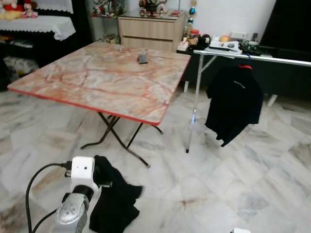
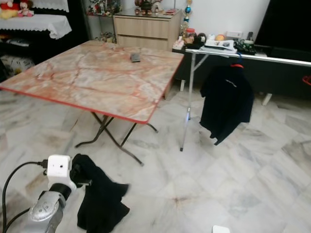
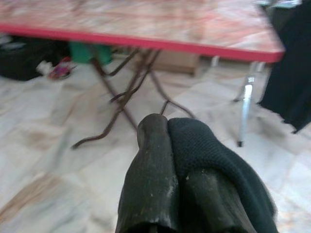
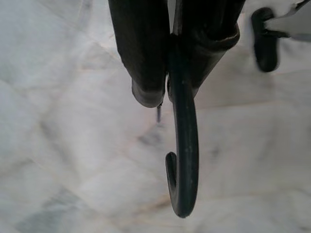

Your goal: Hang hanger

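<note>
My left gripper [image 3: 167, 126] is shut on a black garment [image 1: 114, 201], which droops from it low over the floor at the lower left of the eye views. In the right wrist view my right gripper [image 4: 177, 73] is shut on the dark hook of a hanger [image 4: 185, 160], which points out past the fingers above the marble floor. To the right stands a metal clothes rail [image 1: 252, 57]. A black shirt [image 1: 234, 104] hangs from it on a blue hanger [image 1: 246, 66].
A marble-patterned folding table [image 1: 97, 80] with a red edge stands ahead on the left, with a small dark object [image 1: 142, 59] on it. A wooden dresser [image 1: 148, 30] is behind it. The rail's leg [image 1: 193, 114] reaches the marble floor [image 1: 228, 184].
</note>
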Robot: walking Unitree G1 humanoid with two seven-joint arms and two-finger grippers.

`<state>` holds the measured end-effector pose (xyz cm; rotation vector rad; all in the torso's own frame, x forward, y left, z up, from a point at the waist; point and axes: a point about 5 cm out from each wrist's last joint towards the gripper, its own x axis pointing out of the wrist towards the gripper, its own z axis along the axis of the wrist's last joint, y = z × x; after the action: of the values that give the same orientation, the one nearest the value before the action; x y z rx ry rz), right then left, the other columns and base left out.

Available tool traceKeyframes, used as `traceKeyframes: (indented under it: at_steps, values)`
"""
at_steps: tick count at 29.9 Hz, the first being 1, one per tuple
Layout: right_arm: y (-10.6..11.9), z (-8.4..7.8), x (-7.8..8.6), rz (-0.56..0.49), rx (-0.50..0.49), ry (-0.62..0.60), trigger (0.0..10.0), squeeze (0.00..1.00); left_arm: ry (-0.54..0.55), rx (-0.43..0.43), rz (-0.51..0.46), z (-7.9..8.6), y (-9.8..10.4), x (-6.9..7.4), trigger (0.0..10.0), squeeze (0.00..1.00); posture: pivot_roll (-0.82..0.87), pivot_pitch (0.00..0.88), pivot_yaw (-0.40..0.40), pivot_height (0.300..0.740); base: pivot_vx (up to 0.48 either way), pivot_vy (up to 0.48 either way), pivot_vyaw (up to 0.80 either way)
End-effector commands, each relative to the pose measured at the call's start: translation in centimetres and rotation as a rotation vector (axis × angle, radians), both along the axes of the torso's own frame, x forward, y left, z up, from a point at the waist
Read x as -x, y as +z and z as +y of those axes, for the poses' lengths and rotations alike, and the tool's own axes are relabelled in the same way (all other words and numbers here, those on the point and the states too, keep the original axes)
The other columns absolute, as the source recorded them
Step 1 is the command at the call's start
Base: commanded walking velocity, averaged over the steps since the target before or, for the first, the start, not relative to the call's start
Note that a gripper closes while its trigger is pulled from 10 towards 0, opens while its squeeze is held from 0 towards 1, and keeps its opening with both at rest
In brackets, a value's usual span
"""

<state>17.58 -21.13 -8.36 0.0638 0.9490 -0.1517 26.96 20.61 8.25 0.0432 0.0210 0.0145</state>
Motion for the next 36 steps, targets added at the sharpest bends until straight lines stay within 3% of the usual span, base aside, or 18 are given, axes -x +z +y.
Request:
traceKeyframes:
  at_steps: [1,20,36]
  values:
    - [0.0,-0.2,0.1,0.002,0.003,-0.004,10.0,0.0,0.006,0.02,-0.058,0.1,1.1,-0.3,10.0,0.0,0.14,0.0,-0.013,0.74,0.0,0.0,0.0]
    - [0.0,-0.2,0.1,0.0,0.003,-0.002,10.0,0.0,-0.007,0.044,-0.087,-0.2,1.6,-0.3,10.0,0.0,0.14,0.0,-0.015,0.74,0.0,0.0,0.0]
    - [0.0,-0.1,0.0,-0.005,-0.003,0.003,10.0,0.0,0.03,0.097,-0.113,0.5,2.2,-0.4,10.0,0.0,0.14,0.0,-0.014,0.74,0.279,0.0,0.0]
